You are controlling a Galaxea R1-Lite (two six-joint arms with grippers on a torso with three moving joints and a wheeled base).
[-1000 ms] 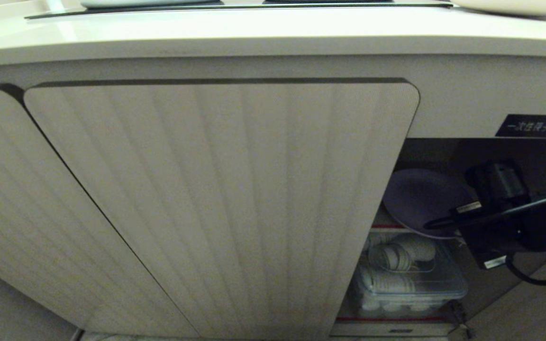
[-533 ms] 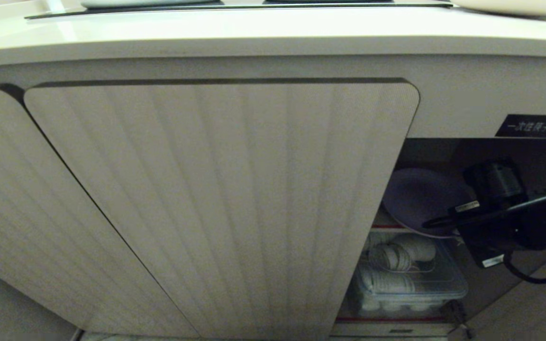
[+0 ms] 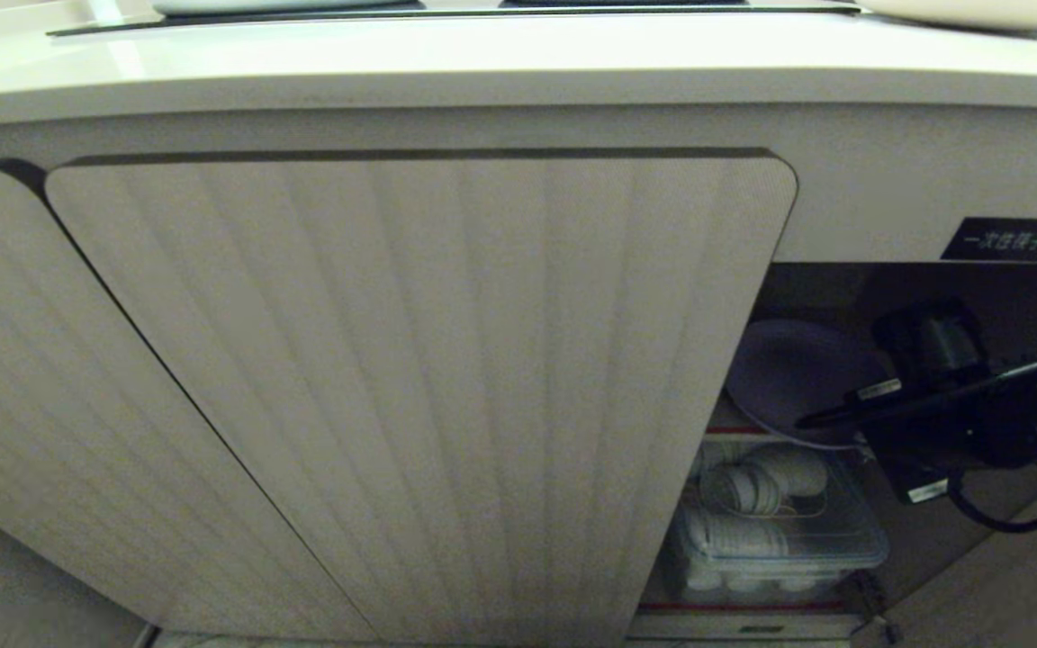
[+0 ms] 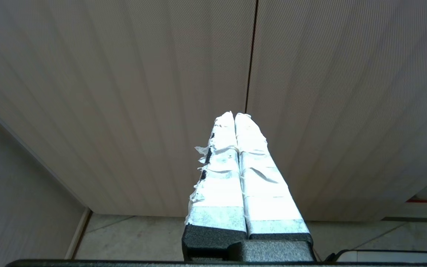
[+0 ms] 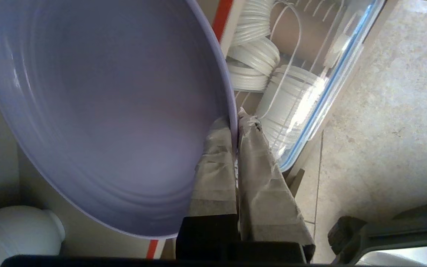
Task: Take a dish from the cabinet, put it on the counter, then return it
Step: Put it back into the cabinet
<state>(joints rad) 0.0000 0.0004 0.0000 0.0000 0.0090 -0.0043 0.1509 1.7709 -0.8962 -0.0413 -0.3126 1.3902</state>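
Observation:
The lavender dish point(image 3: 793, 373) hangs tilted in the open right side of the cabinet point(image 3: 428, 387), above the inner shelf. My right gripper point(image 3: 820, 418) is shut on its rim. In the right wrist view the taped fingers of the right gripper point(image 5: 235, 120) pinch the edge of the dish point(image 5: 106, 104), one inside the rim and one outside. The cream counter point(image 3: 518, 54) runs along the top of the head view. My left gripper point(image 4: 234, 115) is shut and empty, and it points at the ribbed doors low near the floor.
A clear plastic box point(image 3: 780, 531) of stacked white cups sits on the lower shelf under the dish, and it also shows in the right wrist view as the box point(image 5: 310, 92). A black label point(image 3: 1005, 238) is above the opening. A white rounded object point(image 5: 17, 230) lies near the dish. Tiled floor point(image 5: 384, 111) lies below.
The right gripper and the dish have crept slightly to the left in the cabinet opening. The grip is unchanged.

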